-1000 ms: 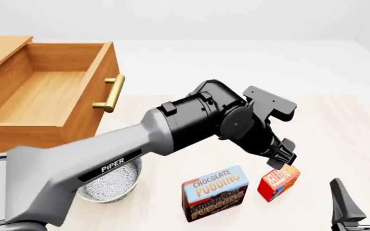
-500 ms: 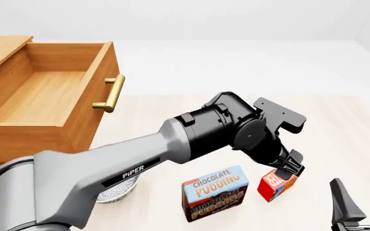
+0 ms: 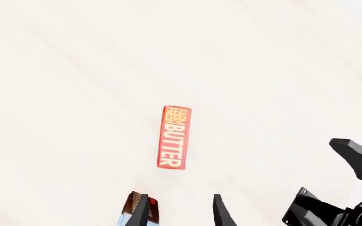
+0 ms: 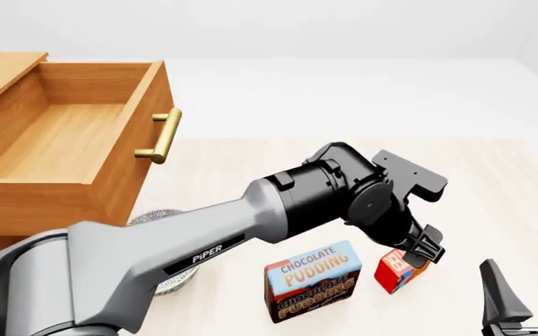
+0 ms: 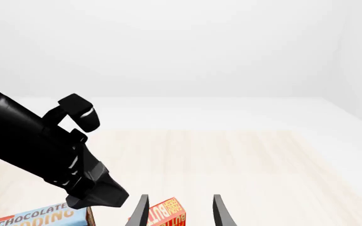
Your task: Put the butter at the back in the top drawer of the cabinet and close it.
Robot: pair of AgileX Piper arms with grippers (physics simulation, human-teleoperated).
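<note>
The butter (image 4: 396,271), a small red box with white lettering, stands on the table right of the pudding box (image 4: 312,280). In the left wrist view the butter (image 3: 174,137) lies straight ahead of my open left gripper (image 3: 179,214), beyond the fingertips and not between them. In the front view, my left gripper (image 4: 424,249) hangs just above the butter's top. The cabinet (image 4: 3,66) has its top drawer (image 4: 59,143) pulled out and bare inside. Low at the right, my right gripper (image 4: 528,290) is open and holds nothing; its wrist view shows the butter (image 5: 169,214) beyond its fingers.
A patterned bowl (image 4: 163,278) sits partly hidden under my left arm, left of the pudding box. The drawer's brass handle (image 4: 160,135) juts toward the table's middle. My right gripper also shows in the left wrist view (image 3: 348,188).
My left arm has swung right and down, bringing its gripper from above the butter to just over the butter's top. The right gripper and the boxes have not moved.
</note>
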